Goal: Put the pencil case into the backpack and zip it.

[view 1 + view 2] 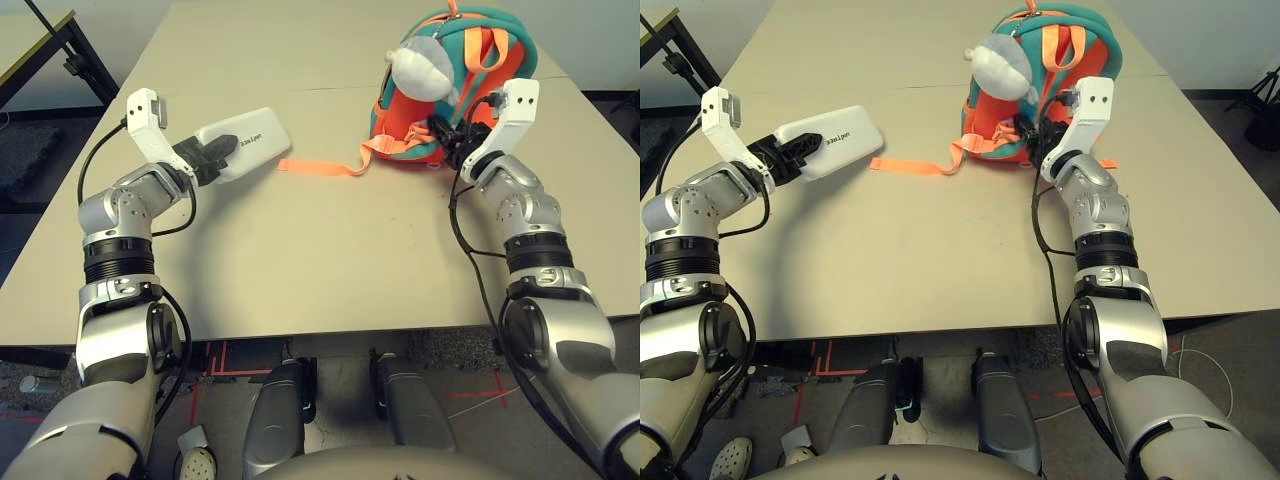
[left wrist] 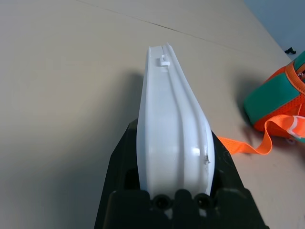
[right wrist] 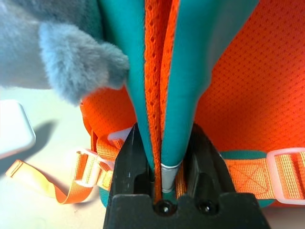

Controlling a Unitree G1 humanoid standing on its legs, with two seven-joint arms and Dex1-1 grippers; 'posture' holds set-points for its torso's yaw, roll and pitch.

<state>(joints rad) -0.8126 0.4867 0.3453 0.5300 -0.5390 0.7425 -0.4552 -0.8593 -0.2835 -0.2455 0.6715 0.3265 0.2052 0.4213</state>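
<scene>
The white pencil case (image 1: 246, 143) is held edge-on, its near end pinched in my left gripper (image 1: 213, 154), which is shut on it; in the left wrist view the case (image 2: 172, 129) rises between the black fingers (image 2: 123, 162) just above the table. The orange and teal backpack (image 1: 455, 80) stands at the far right with a grey-white plush charm (image 1: 422, 68) on its front. My right gripper (image 1: 452, 138) is shut on a teal-edged flap of the backpack (image 3: 183, 71) by its lower right side.
A loose orange strap (image 1: 322, 165) trails across the table (image 1: 300, 250) from the backpack toward the case. A dark stand (image 1: 75, 60) and another table's edge sit beyond the far left corner.
</scene>
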